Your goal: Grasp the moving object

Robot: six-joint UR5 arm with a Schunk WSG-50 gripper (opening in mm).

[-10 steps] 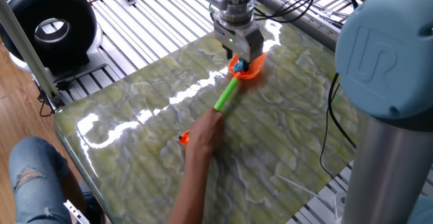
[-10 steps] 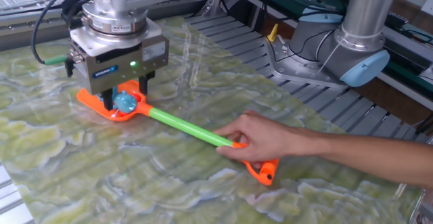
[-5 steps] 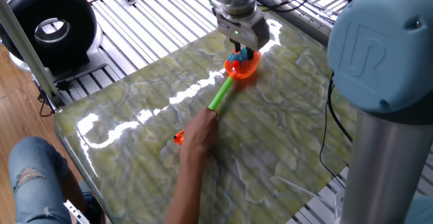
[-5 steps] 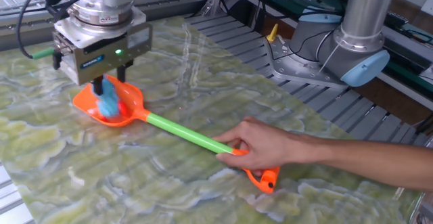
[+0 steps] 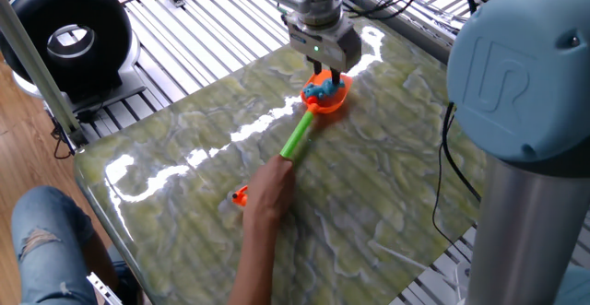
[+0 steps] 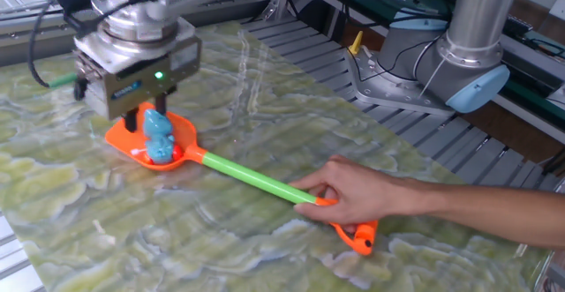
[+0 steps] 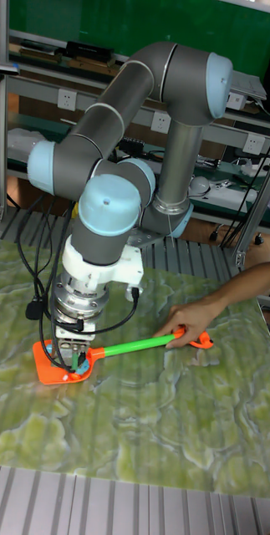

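Observation:
The moving object (image 6: 158, 137), a small light-blue lumpy figure, stands in the orange head of a scoop (image 6: 179, 139) with a green handle (image 6: 252, 175). My gripper (image 6: 148, 118) hangs just above it, open, with a finger on either side of the figure's top. In one fixed view the moving object (image 5: 318, 89) shows just below the gripper (image 5: 325, 69). In the tall fixed view the gripper (image 7: 68, 352) covers the figure over the scoop head (image 7: 51, 365). A person's hand (image 6: 353, 192) holds the far end of the handle.
The scoop's orange handle grip is over the green marbled table (image 6: 106, 239) under the person's hand. The arm's grey base (image 6: 468, 45) stands past the table's far edge. A black round device (image 5: 66, 33) sits on the slatted frame.
The scoop, with the figure in it, has slid across the table under the person's hand. My gripper followed above it and rose a little, so more of the figure shows.

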